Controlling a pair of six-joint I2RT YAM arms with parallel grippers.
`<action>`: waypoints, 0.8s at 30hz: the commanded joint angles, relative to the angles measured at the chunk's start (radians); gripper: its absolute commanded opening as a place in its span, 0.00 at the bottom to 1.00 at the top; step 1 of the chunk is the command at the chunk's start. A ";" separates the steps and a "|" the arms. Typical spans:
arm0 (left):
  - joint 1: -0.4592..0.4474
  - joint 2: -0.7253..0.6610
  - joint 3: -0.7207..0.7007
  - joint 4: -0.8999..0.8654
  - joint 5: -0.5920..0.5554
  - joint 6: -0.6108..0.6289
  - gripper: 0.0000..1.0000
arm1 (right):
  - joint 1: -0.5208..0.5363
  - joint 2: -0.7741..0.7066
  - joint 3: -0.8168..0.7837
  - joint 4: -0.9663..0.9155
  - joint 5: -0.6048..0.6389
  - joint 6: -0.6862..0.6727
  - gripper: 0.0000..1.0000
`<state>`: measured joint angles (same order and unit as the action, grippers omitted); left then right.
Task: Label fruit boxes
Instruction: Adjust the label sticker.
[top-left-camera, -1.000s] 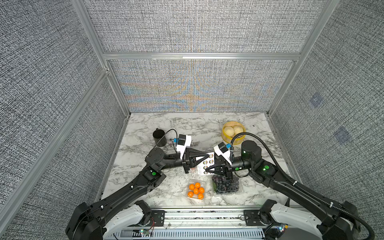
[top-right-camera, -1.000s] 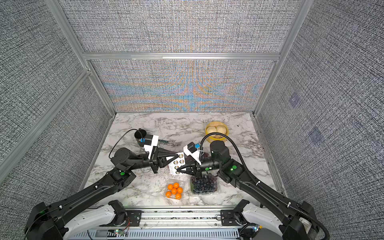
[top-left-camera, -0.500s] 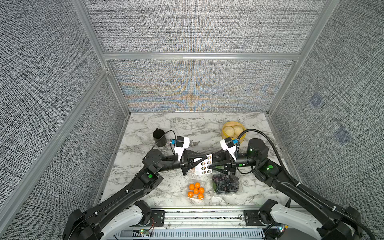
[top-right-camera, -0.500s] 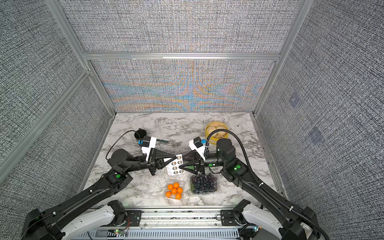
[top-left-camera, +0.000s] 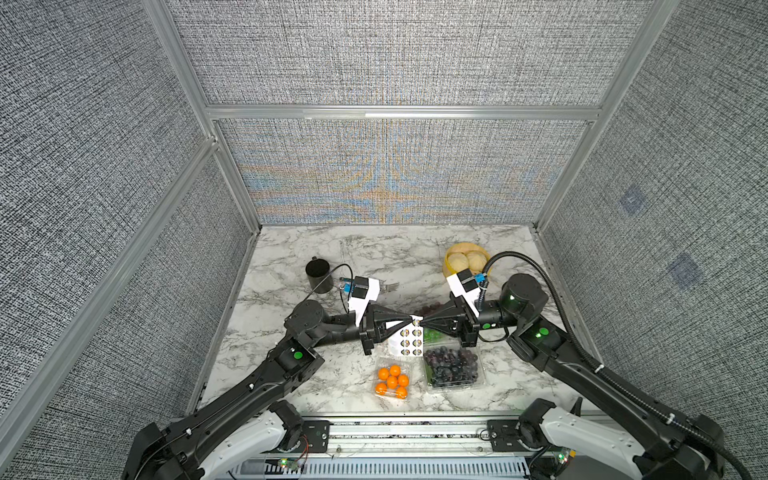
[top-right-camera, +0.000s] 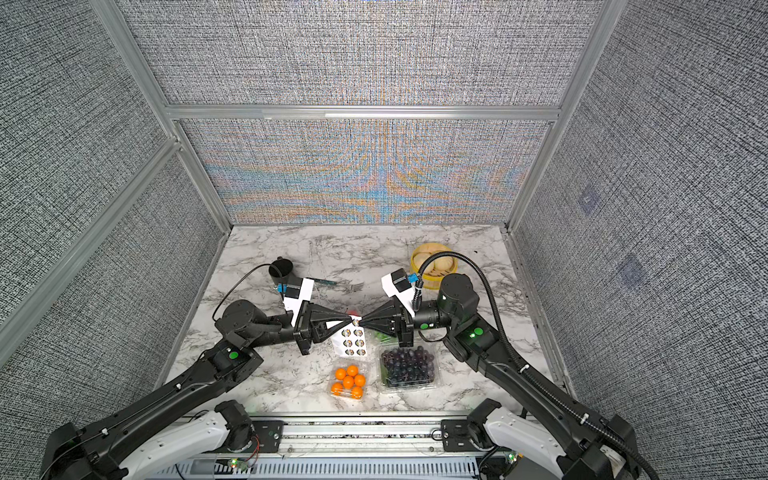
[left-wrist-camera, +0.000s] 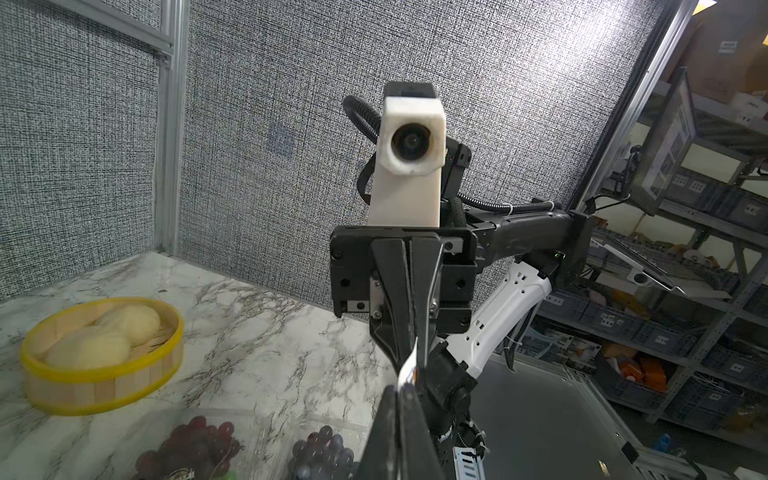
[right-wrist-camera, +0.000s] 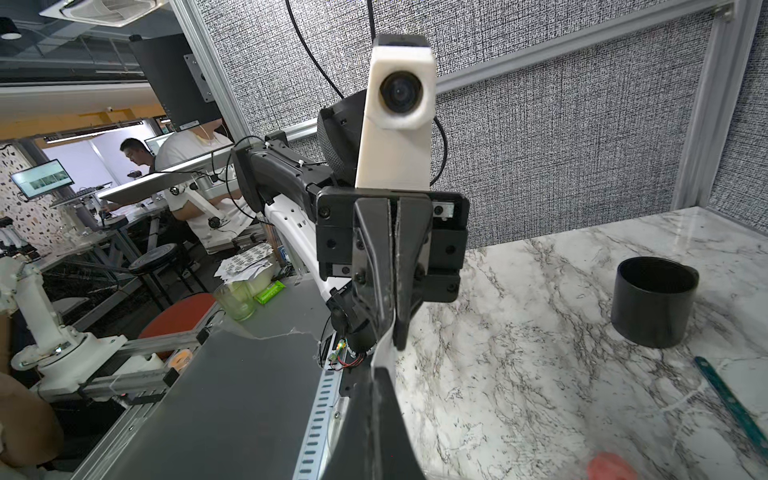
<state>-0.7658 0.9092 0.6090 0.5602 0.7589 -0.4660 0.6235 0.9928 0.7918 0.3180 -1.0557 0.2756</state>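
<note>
Desk (top-left-camera: 345, 382), marbled, is carrying the following:

1. Left claw (top-left-camera: 409, 321): is reaching toward the middle above the desk, pressed fully together and pinching the sticker sheet (top-left-camera: 407, 341) at its upper edge. The sheet is hanging down, showing two columns of round stickers.
2. Right claw (top-left-camera: 424, 321): is facing the left one tip to tip, likewise fully together, and is nipping the same sheet's top corner.
3. Orange-ball box (top-left-camera: 392, 381): is sitting near the front edge, below the sheet.
4. Purple-grape box (top-left-camera: 453, 368): is sitting just beside the orange-ball box, on its right.
5. Red-green grape box (top-left-camera: 430, 335): is lying behind the purple-grape box, mostly hidden under the right claw.
6. Steamer (top-left-camera: 447, 261), yellow, with pale buns: is standing at the back right.
7. Black cup (top-left-camera: 319, 274): is standing upright at the back left.
</note>
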 joint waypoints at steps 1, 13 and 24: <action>0.000 0.005 0.003 0.030 0.015 -0.007 0.00 | 0.001 0.010 0.014 0.016 -0.020 0.004 0.03; 0.000 0.010 0.009 0.030 0.020 -0.010 0.00 | 0.001 0.025 0.027 -0.023 -0.005 -0.013 0.10; 0.000 0.018 0.002 0.055 0.037 -0.021 0.00 | -0.006 0.037 0.012 0.023 -0.013 0.003 0.00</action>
<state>-0.7658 0.9314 0.6128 0.5854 0.7845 -0.4831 0.6205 1.0336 0.8097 0.3031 -1.0554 0.2672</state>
